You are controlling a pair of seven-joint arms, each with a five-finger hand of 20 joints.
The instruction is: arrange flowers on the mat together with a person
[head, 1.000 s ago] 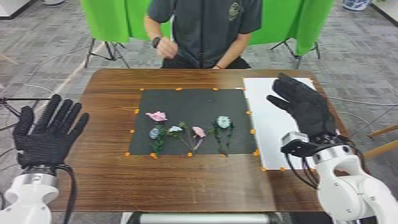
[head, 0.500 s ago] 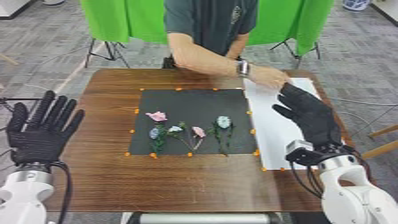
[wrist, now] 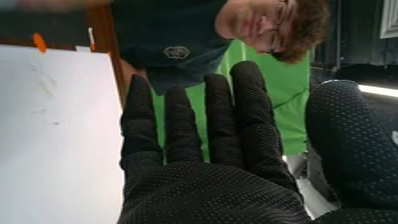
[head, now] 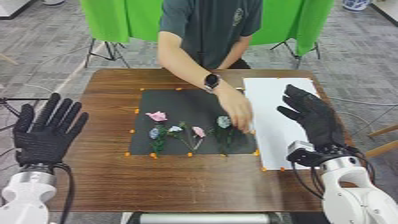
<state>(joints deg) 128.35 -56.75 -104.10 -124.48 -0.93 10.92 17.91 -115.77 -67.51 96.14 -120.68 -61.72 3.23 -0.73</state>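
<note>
Brown table (head: 160, 185), flowers (head: 156, 116) on mat (head: 173, 102), hexagonal shirt emblem (wrist: 177, 52)

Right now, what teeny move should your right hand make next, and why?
Probably just wait: I'd hold my open right hand off the black mat, because the person's hand is right beside the pale blue flower there, and we might bump.

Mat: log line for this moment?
person's hand: at rightmost flower, mat; grip unclear | right hand: open, near sheet | left hand: open, off mat
</note>
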